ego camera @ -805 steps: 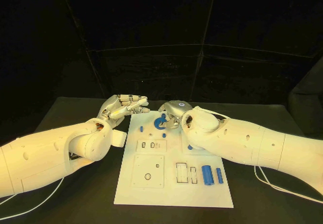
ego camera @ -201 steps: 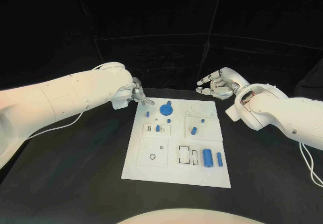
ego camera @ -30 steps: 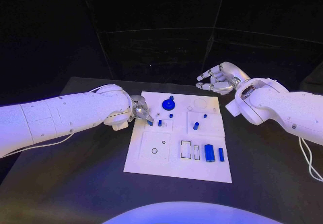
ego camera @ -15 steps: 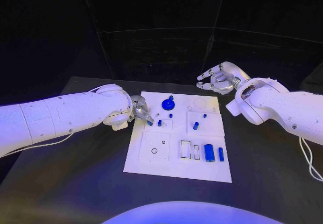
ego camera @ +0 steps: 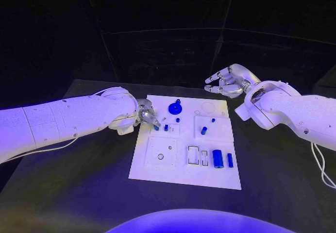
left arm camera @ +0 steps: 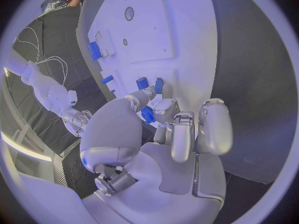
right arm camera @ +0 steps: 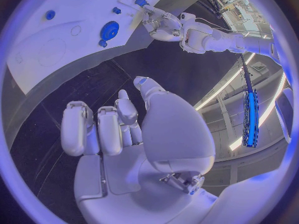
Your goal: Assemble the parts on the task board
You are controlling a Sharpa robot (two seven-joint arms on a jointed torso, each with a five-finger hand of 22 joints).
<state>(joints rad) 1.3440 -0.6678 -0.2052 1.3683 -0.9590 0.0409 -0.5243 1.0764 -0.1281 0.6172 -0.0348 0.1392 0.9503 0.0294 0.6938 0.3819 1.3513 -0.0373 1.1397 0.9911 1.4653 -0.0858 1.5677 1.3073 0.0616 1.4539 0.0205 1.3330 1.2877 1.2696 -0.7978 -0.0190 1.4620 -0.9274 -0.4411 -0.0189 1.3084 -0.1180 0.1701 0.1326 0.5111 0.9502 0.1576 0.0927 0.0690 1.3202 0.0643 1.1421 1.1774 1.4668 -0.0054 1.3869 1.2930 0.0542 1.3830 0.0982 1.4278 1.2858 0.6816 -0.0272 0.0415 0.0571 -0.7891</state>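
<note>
The tabletop (ego camera: 84, 204) carries the white task board (ego camera: 183, 172), and the whole play sits at the board's far-left quarter, right under the left hand (ego camera: 145, 116). That hand hangs over the board's left edge, fingers curled down, and the left wrist view shows a small blue part (left arm camera: 147, 115) pinched at its fingertips (left arm camera: 163, 107), so it is grasping that piece. Just beyond those fingertips, toward the board's middle, one short blue peg stands in a small raised block, and that is the relation to watch: the held part lies a touch short of that block, its long axis hard to judge because the fingers cover most of it. The right hand (ego camera: 225, 83) hovers well off past the board's far right corner, fingers curled in loosely with nothing in them, so it is far from the action. The blue gear (ego camera: 175, 108) stands beyond the left hand, further up the board, and the blue cylinder (ego camera: 218, 158) lies well away on the right hand's side, its long axis running along the board's length. The left hand is plainly the nearer one for the seating move.
</note>
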